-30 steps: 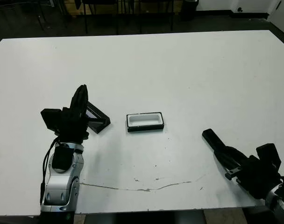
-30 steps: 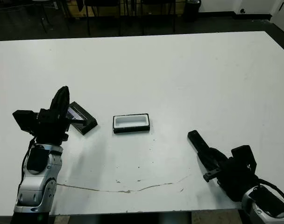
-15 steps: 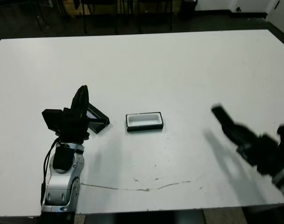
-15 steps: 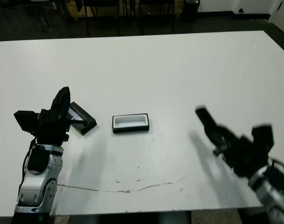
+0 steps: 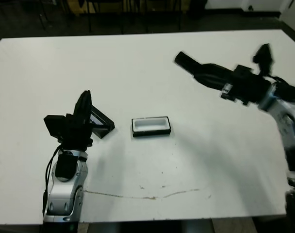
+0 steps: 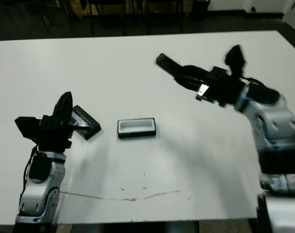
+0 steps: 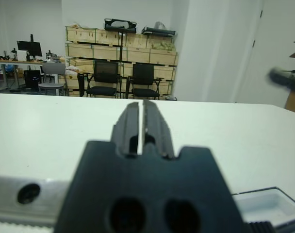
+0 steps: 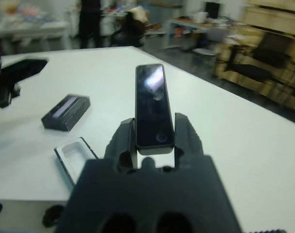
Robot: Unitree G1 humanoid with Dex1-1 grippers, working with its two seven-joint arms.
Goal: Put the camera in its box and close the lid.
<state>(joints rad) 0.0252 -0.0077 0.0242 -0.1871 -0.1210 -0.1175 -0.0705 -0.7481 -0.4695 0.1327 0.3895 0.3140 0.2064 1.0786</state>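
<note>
Above the white desk (image 5: 152,73), the right hand (image 8: 152,141) is pinching the slim glossy black camera (image 8: 153,104), while the left hand (image 7: 139,127) is staying pressed together.

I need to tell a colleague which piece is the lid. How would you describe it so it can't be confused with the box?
On the white table, find the left claw pointing forward near the left side. The lid lies just beside it, left of the box. Unlike the white-lined box, it is black all over, with a dark shiny inside.
</note>
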